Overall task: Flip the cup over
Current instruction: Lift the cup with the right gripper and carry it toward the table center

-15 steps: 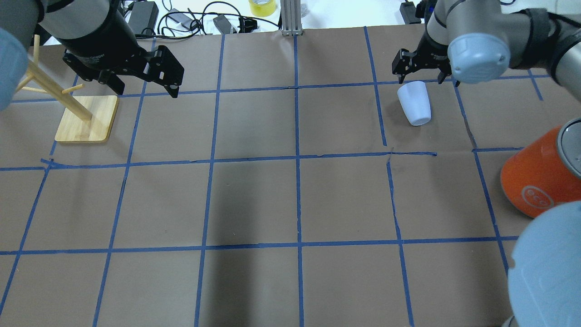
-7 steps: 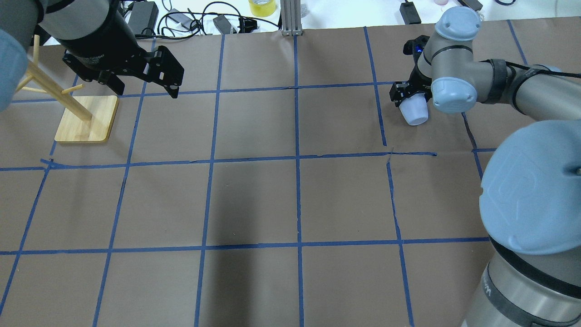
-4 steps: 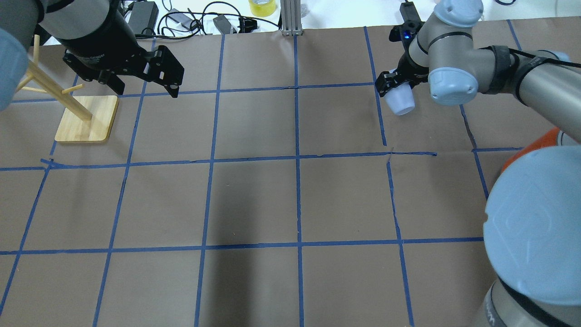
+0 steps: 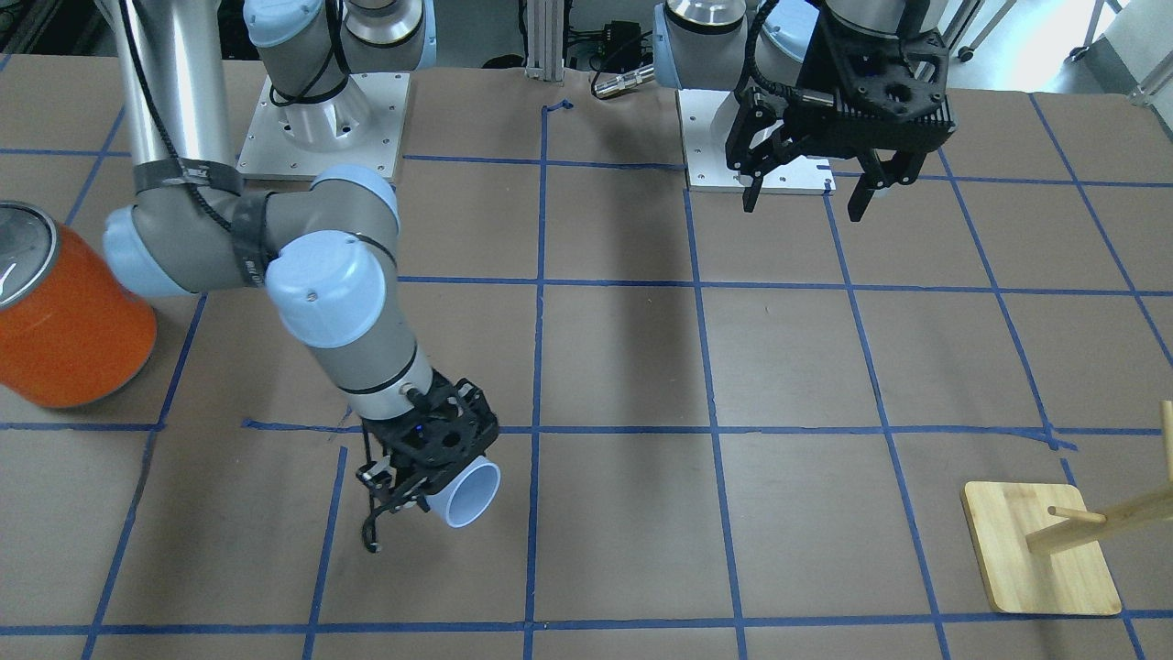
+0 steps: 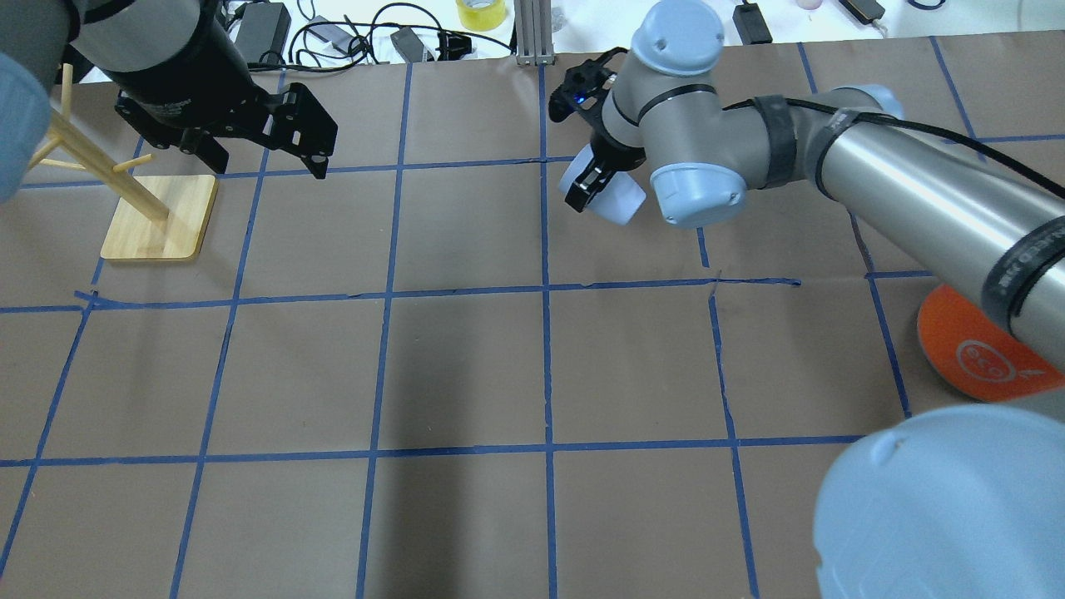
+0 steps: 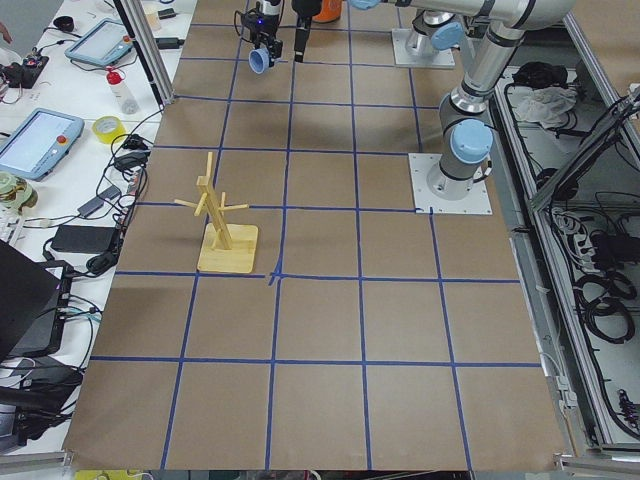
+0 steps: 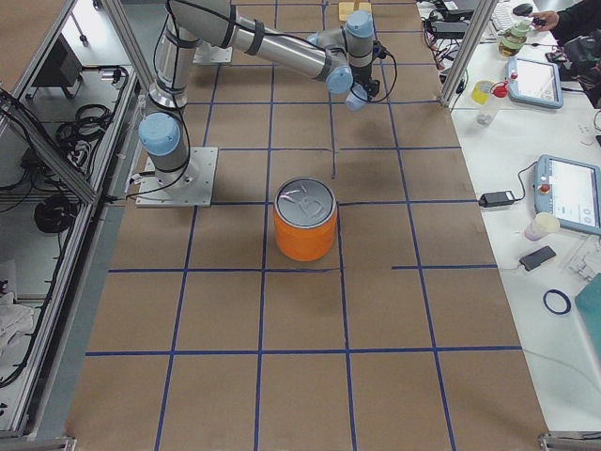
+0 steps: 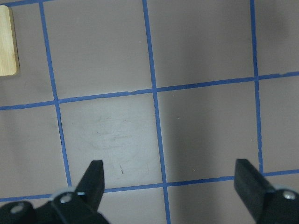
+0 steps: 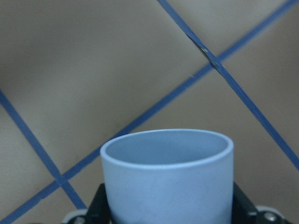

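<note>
The pale lavender-blue cup (image 5: pixel 624 202) is held in my right gripper (image 5: pixel 601 186), which is shut on its sides. The cup hangs above the table, tilted almost onto its side. Its open mouth points away from the robot, toward the front-facing camera (image 4: pixel 472 495). The right wrist view looks over its rim (image 9: pixel 167 154) into the bluish inside. My right gripper (image 4: pixel 423 486) is over the far middle of the table. My left gripper (image 5: pixel 266 160) is open and empty, above the table near the wooden stand; its fingers spread wide in the left wrist view (image 8: pixel 170 179).
A large orange can (image 5: pixel 969 353) with a silver top (image 4: pixel 18 243) stands at the right. A wooden peg stand (image 5: pixel 158 218) sits on the far left (image 4: pixel 1040 550). Cables, adapters and a tape roll (image 5: pixel 480 12) lie beyond the table's far edge.
My right gripper shut on the lying cup, lifted it and carried it left toward the table's far middle, turning it. The left arm has not moved.
</note>
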Motion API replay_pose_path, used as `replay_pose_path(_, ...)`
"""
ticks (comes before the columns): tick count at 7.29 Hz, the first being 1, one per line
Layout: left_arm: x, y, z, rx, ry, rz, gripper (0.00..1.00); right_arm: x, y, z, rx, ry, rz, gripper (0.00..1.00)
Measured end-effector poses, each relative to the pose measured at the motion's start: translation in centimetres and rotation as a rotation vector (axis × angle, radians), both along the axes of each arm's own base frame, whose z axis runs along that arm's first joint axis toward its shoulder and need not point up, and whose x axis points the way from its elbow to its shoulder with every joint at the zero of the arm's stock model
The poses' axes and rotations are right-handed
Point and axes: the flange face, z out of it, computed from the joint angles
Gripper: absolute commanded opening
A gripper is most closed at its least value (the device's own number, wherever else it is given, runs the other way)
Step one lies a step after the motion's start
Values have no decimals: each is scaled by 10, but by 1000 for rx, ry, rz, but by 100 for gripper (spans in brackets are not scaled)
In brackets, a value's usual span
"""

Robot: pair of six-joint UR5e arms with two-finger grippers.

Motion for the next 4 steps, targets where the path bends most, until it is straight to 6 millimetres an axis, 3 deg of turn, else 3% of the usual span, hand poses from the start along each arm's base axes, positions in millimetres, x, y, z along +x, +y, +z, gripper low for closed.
replay_pose_path(1,0,0,1,-1,0,0,100,28,10,-3,-59,9,179,76)
replay_pose_path(4,1,0,3,-5,-1,1,100,77,27,-31,-151,28,618,80)
